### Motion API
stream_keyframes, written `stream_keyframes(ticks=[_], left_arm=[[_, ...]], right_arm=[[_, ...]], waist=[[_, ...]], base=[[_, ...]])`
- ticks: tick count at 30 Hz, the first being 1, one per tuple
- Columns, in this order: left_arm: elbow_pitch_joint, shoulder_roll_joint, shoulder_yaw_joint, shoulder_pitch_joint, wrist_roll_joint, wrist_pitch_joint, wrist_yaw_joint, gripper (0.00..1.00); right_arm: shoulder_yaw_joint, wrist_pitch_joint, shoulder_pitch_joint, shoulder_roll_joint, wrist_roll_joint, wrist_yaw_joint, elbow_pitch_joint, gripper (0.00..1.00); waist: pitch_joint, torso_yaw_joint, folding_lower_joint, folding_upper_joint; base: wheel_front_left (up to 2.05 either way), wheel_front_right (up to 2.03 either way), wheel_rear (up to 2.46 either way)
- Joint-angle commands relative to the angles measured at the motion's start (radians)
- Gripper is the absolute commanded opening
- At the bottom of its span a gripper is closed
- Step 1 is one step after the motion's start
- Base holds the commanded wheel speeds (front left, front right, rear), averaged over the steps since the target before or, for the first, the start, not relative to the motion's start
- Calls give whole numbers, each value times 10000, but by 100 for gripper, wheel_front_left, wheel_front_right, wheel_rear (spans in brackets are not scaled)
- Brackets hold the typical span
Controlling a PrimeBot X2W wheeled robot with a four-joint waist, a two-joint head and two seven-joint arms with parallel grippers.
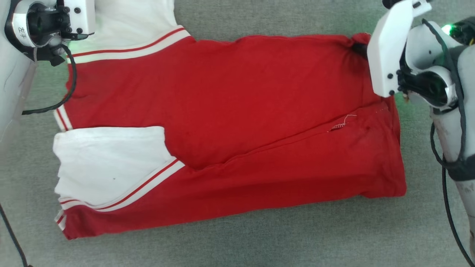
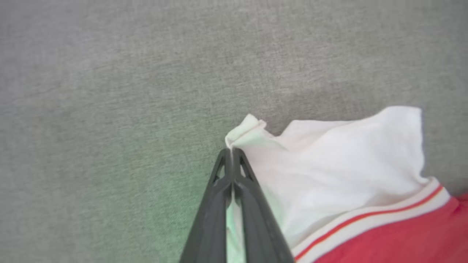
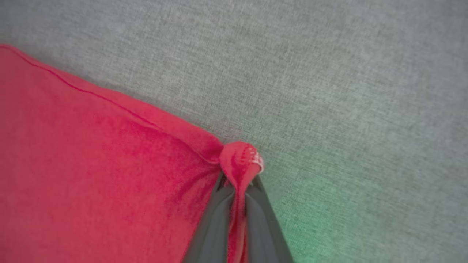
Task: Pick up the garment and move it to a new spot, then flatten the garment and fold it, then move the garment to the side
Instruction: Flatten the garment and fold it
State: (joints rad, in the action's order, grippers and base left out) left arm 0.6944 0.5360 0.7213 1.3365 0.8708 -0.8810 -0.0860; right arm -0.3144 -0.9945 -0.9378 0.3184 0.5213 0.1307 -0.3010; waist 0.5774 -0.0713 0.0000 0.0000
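The garment (image 1: 237,122), a red shirt with white sleeves and red-and-white striped trim, lies partly folded on the grey surface, plain side up, with one white sleeve (image 1: 107,163) folded over its lower left. No letters or numbers show on the garment. My left gripper (image 2: 231,153) is shut on the edge of the other white sleeve (image 2: 329,164) at the far left corner. My right gripper (image 3: 237,182) is shut on a bunched red corner (image 3: 239,157) of the garment at the far right, where dark fingertips (image 1: 359,49) peek out beside the white wrist housing (image 1: 389,48).
Grey fabric surface (image 1: 259,241) runs all around the garment. Black cables hang from both arms, one (image 1: 70,85) drooping over the garment's left edge, another (image 1: 449,207) along the right arm. My pale left arm borders the left side.
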Motion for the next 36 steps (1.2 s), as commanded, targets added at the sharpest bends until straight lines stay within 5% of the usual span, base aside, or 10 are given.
stream_keyframes(ticks=[1, 8, 14, 20, 28, 36], left_arm=[[-31, -20, -16, 0, 50, 17, 61, 0], [-663, 149, 62, -118, 77, -31, 246, 0], [-2293, 755, 208, -739, 36, -470, -77, 0], [-4938, 1690, 137, -1887, 169, -927, -1007, 0], [-8715, 3137, 164, -4072, 347, -1617, -2818, 0], [-10133, 3727, 318, -6090, 779, -1444, -3858, 0]], right_arm=[[-58, -94, 326, 23, 19, 1, -81, 0], [212, -32, 891, 644, 283, 1, 1056, 0], [646, -75, 1801, 1265, 449, -1, 2333, 0], [1402, -426, 2916, 1607, 700, -1, 3755, 0], [2517, -1278, 4706, 1439, 547, 1, 5848, 0], [3411, -1759, 6622, 741, 338, -1, 6708, 0]], waist=[[-106, 98, 0, 0], [-548, 481, 0, 0], [-944, 782, 0, 0], [-1309, 1040, 0, 0], [-1650, 1237, 0, 0], [-1749, 1346, 0, 0]], base=[[0, 0, 0], [0, 0, 0], [0, 0, 0], [0, 0, 0], [0, 0, 0], [0, 0, 0]])
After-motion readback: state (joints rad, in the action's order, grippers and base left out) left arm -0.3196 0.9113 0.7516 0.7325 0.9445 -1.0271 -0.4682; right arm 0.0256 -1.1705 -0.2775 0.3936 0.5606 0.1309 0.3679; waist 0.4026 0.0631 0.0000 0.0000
